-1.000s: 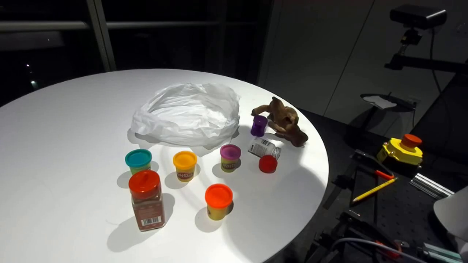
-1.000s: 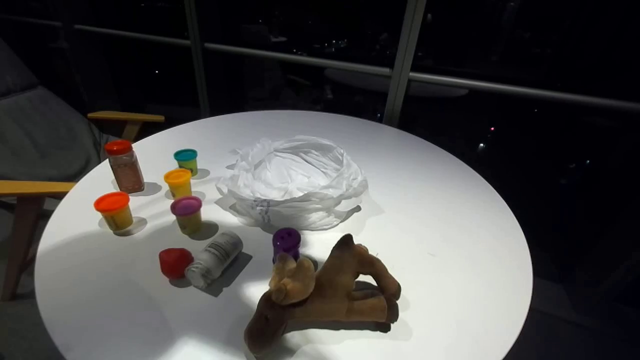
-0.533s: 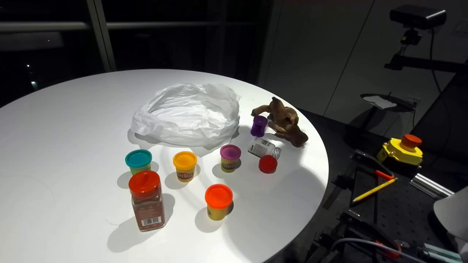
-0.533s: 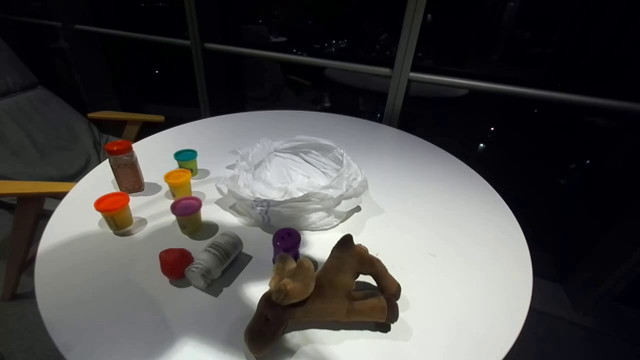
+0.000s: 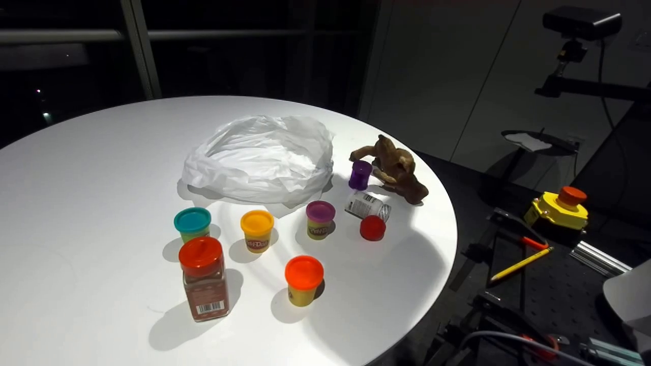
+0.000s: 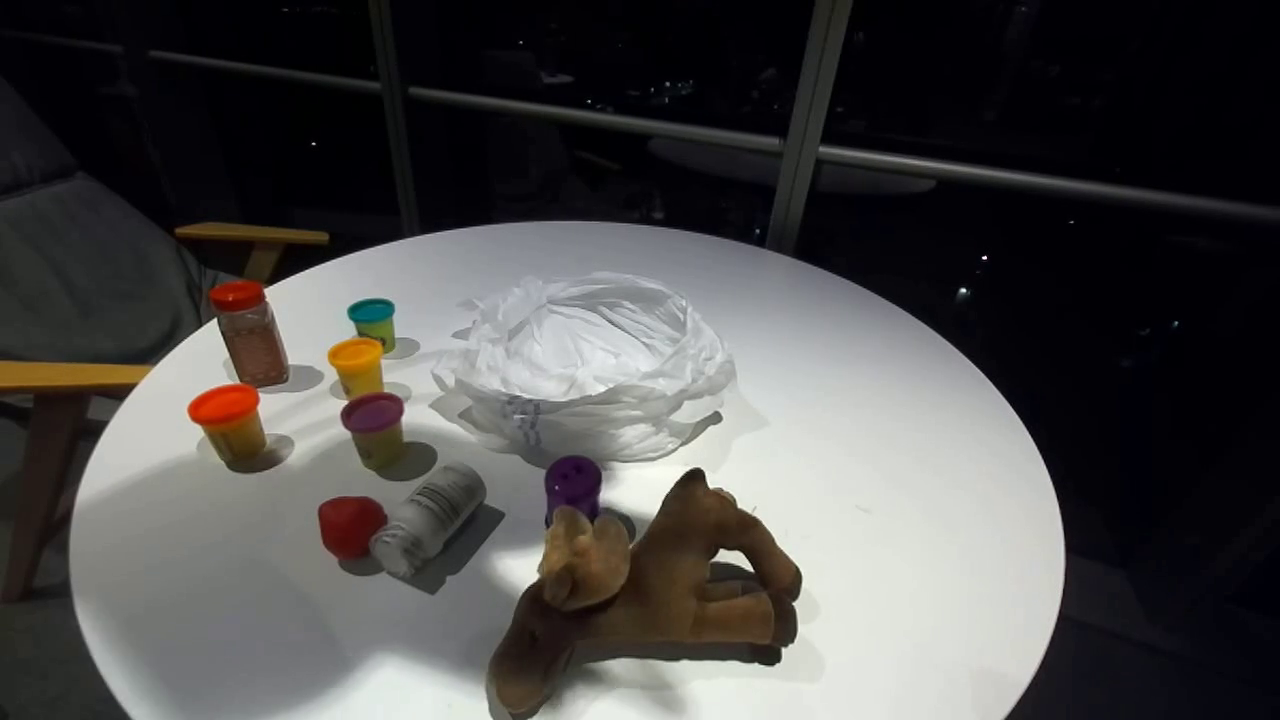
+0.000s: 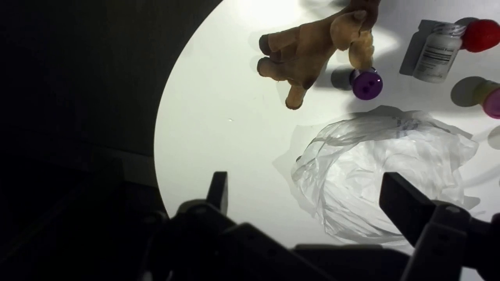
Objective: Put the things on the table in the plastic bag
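A: Which containers do we find on the table (image 6: 900, 420)?

B: First, the plastic bag (image 6: 600, 425). Its mouth is spread wide and faces upward; through it, in both exterior views, we see crinkled white folds of the bag's own film.

A: What do we read beside it?

B: Four small jars stand upright on the table, outside the bag, each with its lid fitted: the teal-lidded jar (image 6: 373, 325), the yellow-orange-lidded jar (image 6: 358, 368), the purple-lidded jar (image 6: 375, 432) and the orange-red-lidded jar (image 6: 230, 422). The lids hide the contents from us.

A: And the taller jar (image 6: 252, 337)?

B: It stands upright near the teal-lidded jar, red lid fitted. Through its clear wall we see a brown fill, which we cannot identify.

A: Position of the white bottle (image 6: 436, 512)?

B: It lies on its side, printed label showing; we cannot see inside. The red object (image 6: 350, 527) sits at its cap end. We cannot confirm contact between the two.

A: Which other items do we locate outside the bag?

B: The purple object (image 6: 573, 487), with small holes in its top, stands between the bag and the brown toy (image 6: 660, 590). The toy lies on its side, near the table edge.

A: Condition of the tool (image 7: 304, 187)?

B: In the wrist view its jaws stand wide apart. Between them we see white table surface and part of the bag. One jaw overlaps the bag in that view; the tool is well clear above it.
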You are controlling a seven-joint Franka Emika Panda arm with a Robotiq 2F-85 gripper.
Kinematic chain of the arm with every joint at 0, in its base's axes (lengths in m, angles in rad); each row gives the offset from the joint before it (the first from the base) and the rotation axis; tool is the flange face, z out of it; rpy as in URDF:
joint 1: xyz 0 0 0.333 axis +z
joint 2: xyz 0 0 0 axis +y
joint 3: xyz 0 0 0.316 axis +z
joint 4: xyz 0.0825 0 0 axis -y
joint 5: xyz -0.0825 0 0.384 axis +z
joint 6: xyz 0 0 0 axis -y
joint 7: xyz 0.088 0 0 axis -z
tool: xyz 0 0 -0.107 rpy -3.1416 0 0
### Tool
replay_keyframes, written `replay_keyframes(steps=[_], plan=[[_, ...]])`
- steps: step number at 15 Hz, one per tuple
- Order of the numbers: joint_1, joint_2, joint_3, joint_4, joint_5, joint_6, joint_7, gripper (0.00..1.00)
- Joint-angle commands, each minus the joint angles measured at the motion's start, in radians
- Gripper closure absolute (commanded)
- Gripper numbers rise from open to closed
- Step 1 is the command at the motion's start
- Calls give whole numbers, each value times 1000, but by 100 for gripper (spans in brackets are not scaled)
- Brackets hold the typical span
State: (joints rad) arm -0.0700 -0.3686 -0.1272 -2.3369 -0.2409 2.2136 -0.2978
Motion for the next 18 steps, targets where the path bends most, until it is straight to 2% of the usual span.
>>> replay_keyframes(steps=[1, 4, 8, 14, 18], plan=[[34, 136, 25, 34, 39, 17, 18, 0], [50, 260, 56, 27, 62, 79, 85, 0], [53, 437, 90, 10, 45, 239, 227, 0], [43, 598, 124, 5, 177, 307, 175, 0], [46, 673, 110, 10, 152, 416, 207, 0]])
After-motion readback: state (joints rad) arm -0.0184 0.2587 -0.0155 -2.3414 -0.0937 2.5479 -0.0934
